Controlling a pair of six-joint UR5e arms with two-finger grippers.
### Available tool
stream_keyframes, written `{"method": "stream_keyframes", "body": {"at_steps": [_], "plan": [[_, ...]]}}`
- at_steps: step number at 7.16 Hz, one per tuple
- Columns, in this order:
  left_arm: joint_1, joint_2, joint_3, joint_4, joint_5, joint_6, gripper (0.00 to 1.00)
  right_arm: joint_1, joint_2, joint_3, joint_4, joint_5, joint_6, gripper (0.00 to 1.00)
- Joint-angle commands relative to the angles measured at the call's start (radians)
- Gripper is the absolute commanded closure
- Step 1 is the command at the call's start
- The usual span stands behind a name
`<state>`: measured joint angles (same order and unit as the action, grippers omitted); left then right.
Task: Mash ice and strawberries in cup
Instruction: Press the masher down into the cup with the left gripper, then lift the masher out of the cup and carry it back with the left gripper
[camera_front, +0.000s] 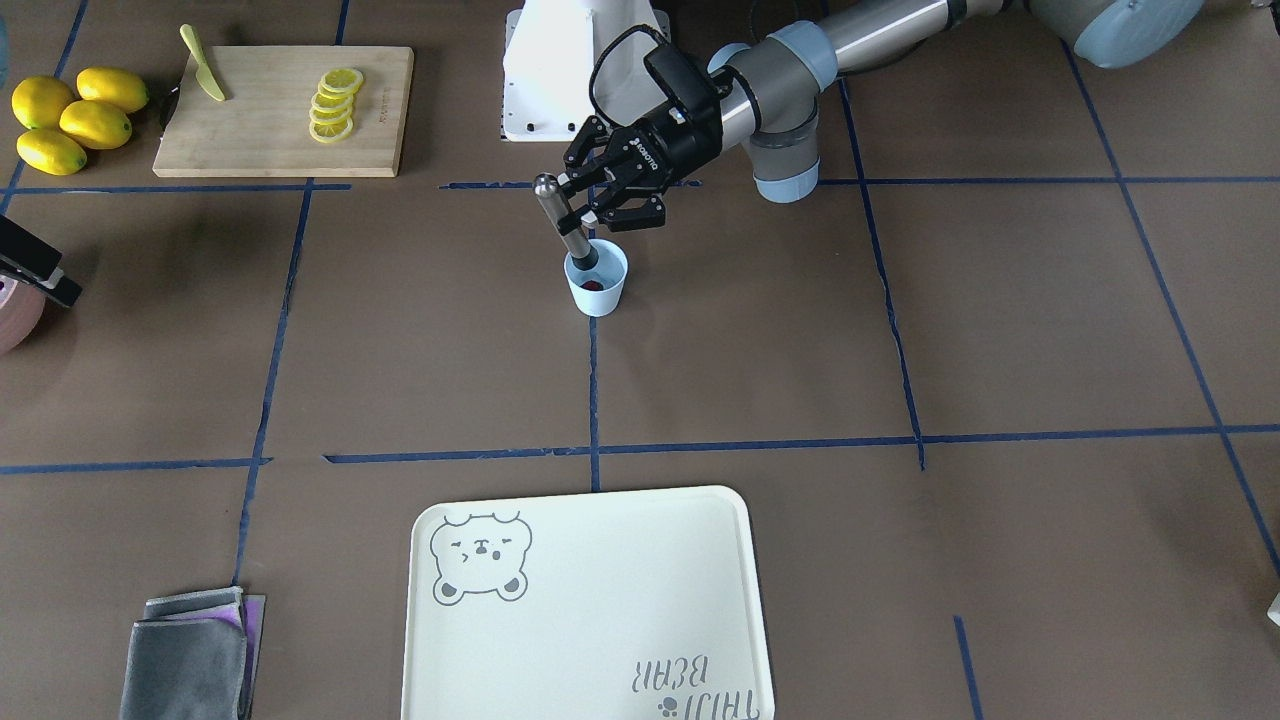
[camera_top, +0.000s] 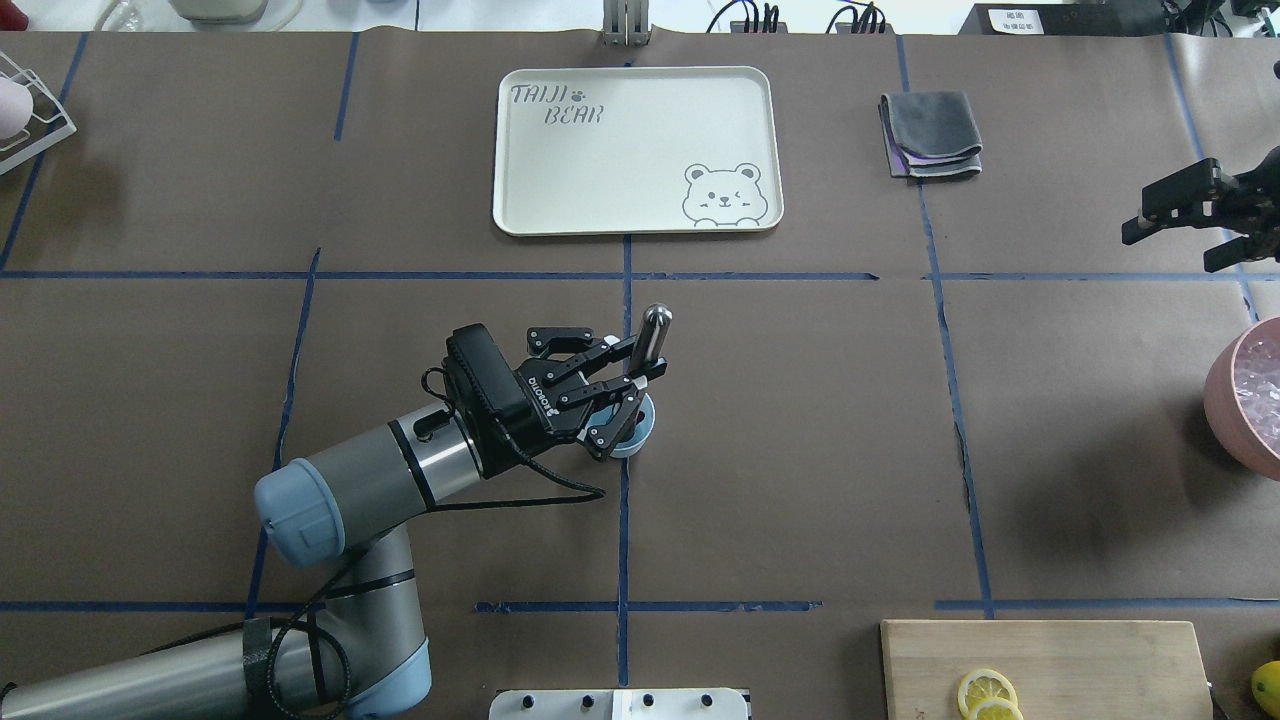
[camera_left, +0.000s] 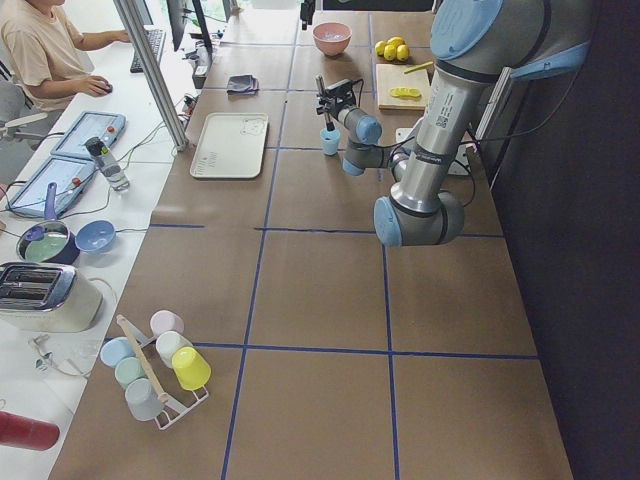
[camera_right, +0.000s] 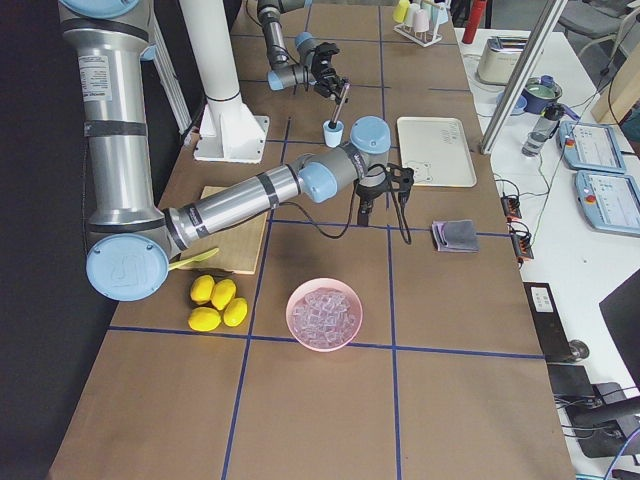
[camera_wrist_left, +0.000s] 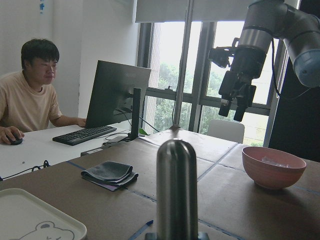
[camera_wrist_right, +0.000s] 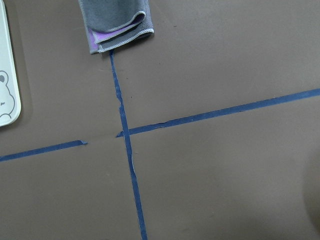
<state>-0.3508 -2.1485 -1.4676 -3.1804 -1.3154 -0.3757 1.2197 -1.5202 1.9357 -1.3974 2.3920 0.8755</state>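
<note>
The left gripper (camera_front: 590, 205) is clamped on one steel muddler (camera_front: 558, 215), tilted with its foot in the single pale-blue cup (camera_front: 603, 297), apparently to crush the one strawberry piece (camera_front: 592, 285) there. The right gripper (camera_top: 1172, 248), fingers apart, hangs well away from the cup near one pink bowl (camera_top: 1222, 385) of ice (camera_right: 322, 312); I cannot tell whether the cup holds any.

Two arms, left arm (camera_top: 360, 470) and right arm (camera_right: 240, 205): silver-grey tubular links, pale-blue joint caps; black ring on the left forearm. Grippers, left gripper (camera_top: 635, 368) and right gripper (camera_top: 1168, 248): black, two linkage fingers each; white lettering on the left one, apparently "ROBOTIQ". Black wrist camera (camera_top: 475, 365) with looping black cable (camera_top: 540, 490). White base plate (camera_top: 560, 705), dark screws.
</note>
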Motion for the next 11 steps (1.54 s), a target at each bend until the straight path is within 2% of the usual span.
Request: {"method": "stream_keyframes", "body": {"at_steps": [1, 2, 4, 6, 8, 9, 10, 11], "plan": [[-0.075, -0.004, -0.105, 0.270, -0.010, -0.002, 1.00, 0.000, 0.000, 0.000, 0.000, -0.001, 0.002, 0.00], [-0.108, -0.001, -0.169, 0.398, -0.022, -0.003, 1.00, 0.000, 0.002, -0.001, 0.000, -0.002, 0.002, 0.00], [-0.175, 0.025, -0.172, 0.509, -0.063, -0.015, 1.00, 0.000, 0.005, -0.001, 0.000, -0.004, 0.005, 0.00], [-0.276, 0.062, -0.174, 0.655, -0.163, -0.041, 1.00, 0.000, 0.003, -0.004, 0.000, -0.005, 0.008, 0.00], [-0.368, 0.183, -0.175, 0.708, -0.211, -0.049, 1.00, 0.000, 0.002, 0.000, 0.000, -0.005, 0.008, 0.00], [-0.445, 0.265, -0.174, 0.720, -0.345, -0.107, 1.00, 0.000, 0.000, -0.001, 0.000, -0.007, 0.008, 0.00], [-0.533, 0.306, -0.171, 0.765, -0.504, -0.232, 1.00, 0.000, 0.002, -0.001, 0.000, -0.005, 0.008, 0.00], [-0.635, 0.367, -0.169, 0.842, -0.691, -0.235, 1.00, 0.000, 0.002, -0.001, 0.000, -0.007, 0.008, 0.00]]}}
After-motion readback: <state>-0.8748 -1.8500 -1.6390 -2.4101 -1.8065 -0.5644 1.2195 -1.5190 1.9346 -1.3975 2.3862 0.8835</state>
